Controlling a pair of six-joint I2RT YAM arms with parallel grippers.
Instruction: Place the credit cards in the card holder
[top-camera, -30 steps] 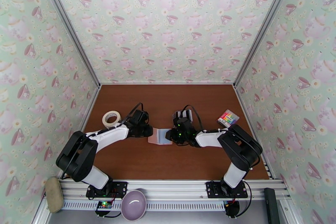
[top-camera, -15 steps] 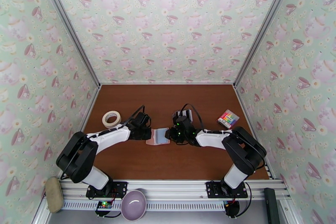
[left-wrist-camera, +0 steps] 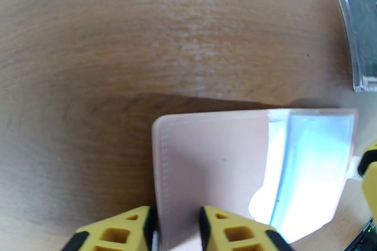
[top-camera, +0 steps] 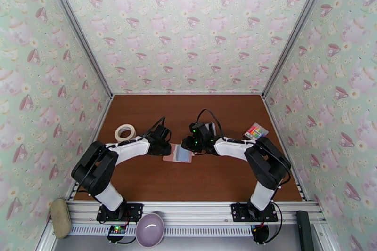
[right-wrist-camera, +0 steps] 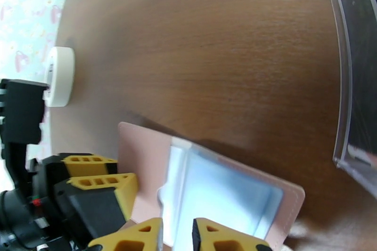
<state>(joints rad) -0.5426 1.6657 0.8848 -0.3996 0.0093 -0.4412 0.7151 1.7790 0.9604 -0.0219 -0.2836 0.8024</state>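
We see pale pink folding card holder (top-camera: 177, 154) lying open, blue-grey inside up. R gripper (right-wrist-camera: 177, 235) is open over holder's blue-grey side; L gripper (left-wrist-camera: 177, 228) straddles opposite pink edge, can't tell if gripping. Dark credit cards (right-wrist-camera: 365, 68) in clear plastic case (right-wrist-camera: 344, 82) just beyond holder.

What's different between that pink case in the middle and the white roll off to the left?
The card holder is a flat pink rectangle, open, pale blue inside; the tape roll is a white ring. The card holder lies between the left pincer and right pincer, their tips at it; the tape roll sits apart, untouched. Both rest on the brown table.
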